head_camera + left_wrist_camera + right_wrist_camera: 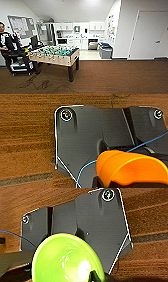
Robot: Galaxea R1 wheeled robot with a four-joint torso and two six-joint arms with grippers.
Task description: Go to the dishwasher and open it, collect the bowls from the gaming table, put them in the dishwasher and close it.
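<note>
While we face the far kitchenette across brown carpet [112, 77], our left wrist view shows an orange bowl [130, 166] close to the camera, above the carpet. Our right wrist view shows a green bowl [66, 259] the same way, glossy inside. Each bowl sits near its gripper, but we cannot tell whether the fingers of either are closed on it or open.

From the head view, the dishwasher [93, 44] stands in the kitchenette at the far end, under the counter; its front looks open, though it is too small to be sure. A grey bin [105, 52] stands just right of it, on the pale floor. A football table [56, 55] with a green field stands left of centre on the carpet. A person [7, 46] stands at the left edge beside it.
</note>
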